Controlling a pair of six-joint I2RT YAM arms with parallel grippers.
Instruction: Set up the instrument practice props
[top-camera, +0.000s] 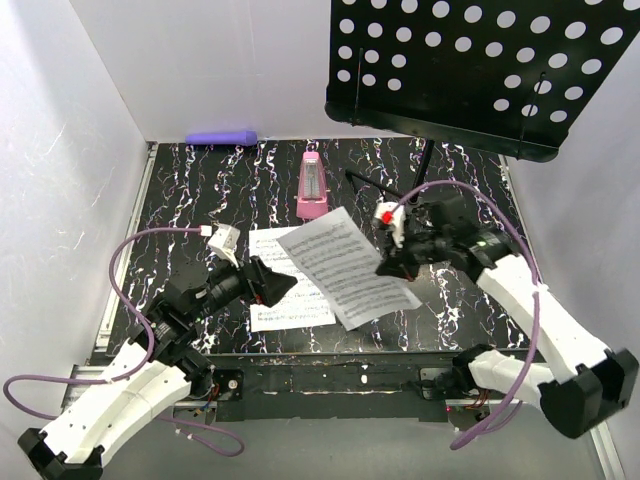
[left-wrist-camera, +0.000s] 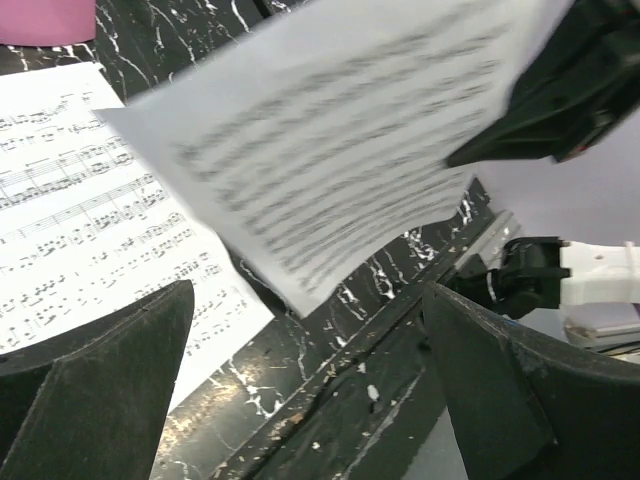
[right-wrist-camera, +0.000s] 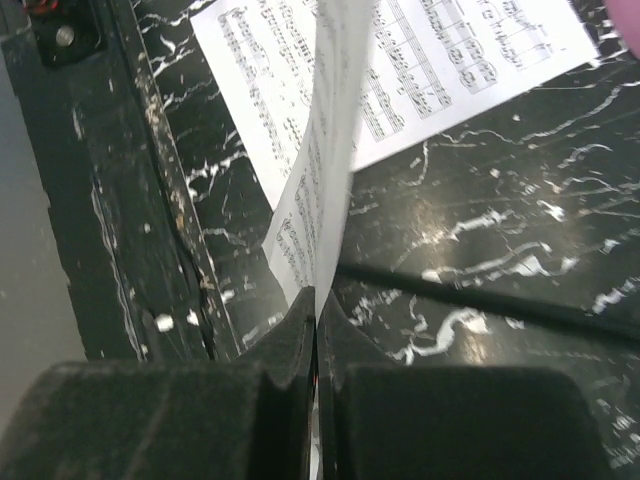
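Top external view: right gripper (top-camera: 388, 266) pinches the edge of one music sheet (top-camera: 340, 262), holding it raised just in front of the metronome (top-camera: 313, 187), likely for carrying to the stand (top-camera: 480, 70) beyond; left gripper (top-camera: 282, 283) spread, empty, by the flat sheet (top-camera: 288, 314).

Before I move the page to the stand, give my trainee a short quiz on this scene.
1. True or false: the left gripper is shut on the lifted sheet-music page.
2. What grips that page's edge? A: right gripper; B: music stand desk; C: nothing.
3. Name the pink item standing beyond the flat sheet-music page.
Key: 1 false, it is open; 2 A; 3 the pyramid metronome.
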